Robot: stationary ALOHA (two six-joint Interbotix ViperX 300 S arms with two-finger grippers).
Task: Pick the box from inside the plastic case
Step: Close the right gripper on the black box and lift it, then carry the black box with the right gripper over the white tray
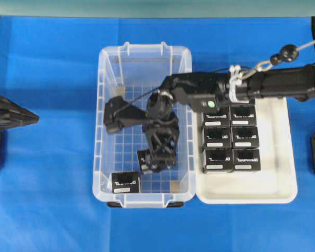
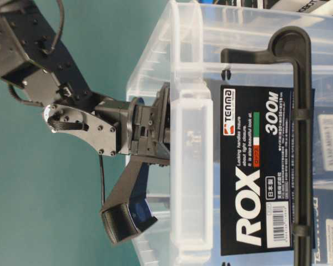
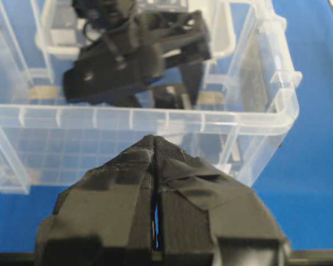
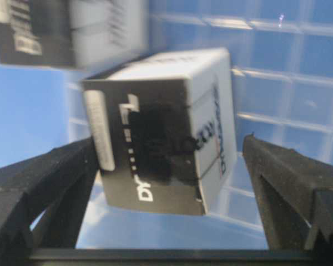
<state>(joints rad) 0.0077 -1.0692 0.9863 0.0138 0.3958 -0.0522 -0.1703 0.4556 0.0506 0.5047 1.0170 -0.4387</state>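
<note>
Inside the plastic case (image 1: 102,157), another box (image 1: 125,182) lies beside the box (image 4: 161,133).

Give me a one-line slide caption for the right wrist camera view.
Open right end effector straddling a black box on the grid floor of the clear plastic case, fingers not yet closed.

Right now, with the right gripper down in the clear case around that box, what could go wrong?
1. The box sits skewed between the open right gripper fingers, nearer one finger; closing could twist it or pinch a corner.
2. A second box lies close by in the plastic case; the fingers might knock it.
3. The arm reaches over the case's rim, so lifting out carelessly could snag the wall.
</note>
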